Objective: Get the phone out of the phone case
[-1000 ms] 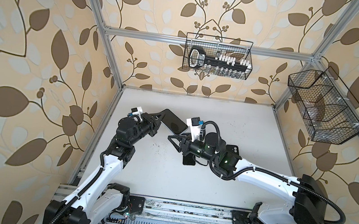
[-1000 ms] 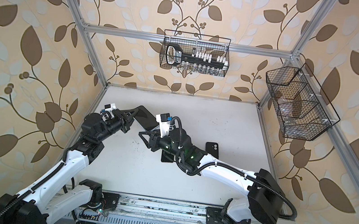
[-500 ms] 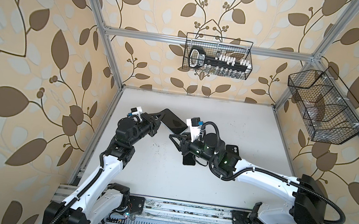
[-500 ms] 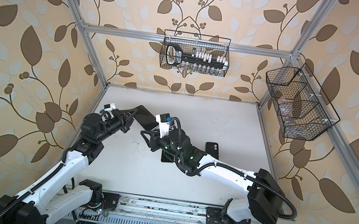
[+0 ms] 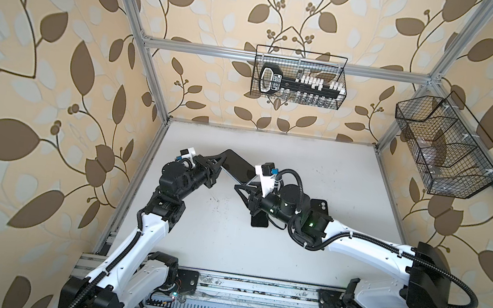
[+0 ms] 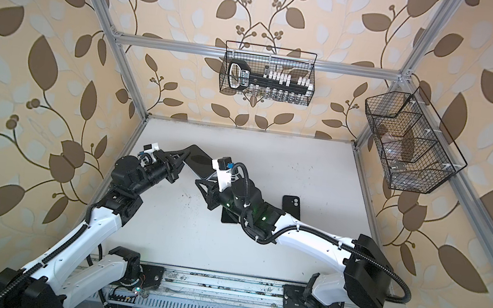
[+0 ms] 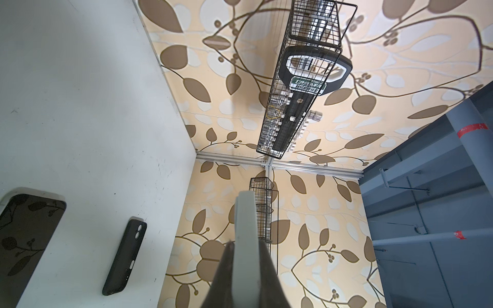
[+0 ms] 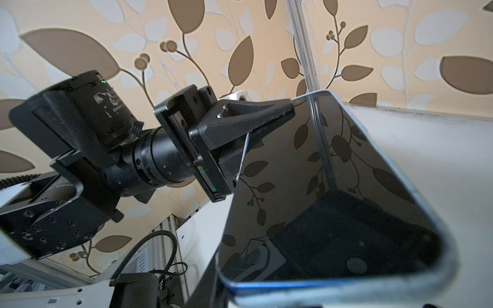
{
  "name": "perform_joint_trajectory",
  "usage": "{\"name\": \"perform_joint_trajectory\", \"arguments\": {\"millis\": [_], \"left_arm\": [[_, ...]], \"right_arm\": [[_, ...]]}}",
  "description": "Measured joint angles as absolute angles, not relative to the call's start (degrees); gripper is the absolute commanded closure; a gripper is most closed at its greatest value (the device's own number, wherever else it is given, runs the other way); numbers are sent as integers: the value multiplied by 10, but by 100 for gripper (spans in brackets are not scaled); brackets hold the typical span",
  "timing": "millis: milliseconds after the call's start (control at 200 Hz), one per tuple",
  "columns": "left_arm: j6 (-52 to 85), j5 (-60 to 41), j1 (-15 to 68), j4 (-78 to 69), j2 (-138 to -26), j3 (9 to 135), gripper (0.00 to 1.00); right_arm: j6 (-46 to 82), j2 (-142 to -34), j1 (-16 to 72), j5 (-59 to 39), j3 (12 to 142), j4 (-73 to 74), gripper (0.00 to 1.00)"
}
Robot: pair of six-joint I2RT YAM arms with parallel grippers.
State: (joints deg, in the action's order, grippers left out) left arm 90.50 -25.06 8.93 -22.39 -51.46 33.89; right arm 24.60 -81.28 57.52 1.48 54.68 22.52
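The left gripper [image 5: 221,161] is clamping one end of the phone [image 5: 237,168], holding it tilted in the air. The right gripper [image 5: 245,187] is sitting at the phone's other end, and how wide its jaws are standing cannot be told. Below the phone the white table [image 5: 319,158] is showing dark specks between leaf-papered walls [image 5: 53,87], the right arm [image 5: 356,243] is covering part of a second handset [image 5: 259,224], a black case [image 6: 291,206] is lying flat beyond, and a wire basket [image 5: 296,98] is hanging behind.

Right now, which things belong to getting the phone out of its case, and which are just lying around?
Job: held phone, left gripper, right gripper.
Lying about: black case, table phone, back basket, socket set, side basket.
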Motion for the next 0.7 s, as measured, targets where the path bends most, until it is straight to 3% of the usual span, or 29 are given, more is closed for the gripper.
{"name": "perform_joint_trajectory", "arguments": {"millis": [470,700], "left_arm": [[931,-251,89,-222,-515,339,100],[926,-259,89,-224,-518,343,100]], "right_arm": [[194,-808,575,26,547,220,75],[202,-787,545,-20,540,190,53]]}}
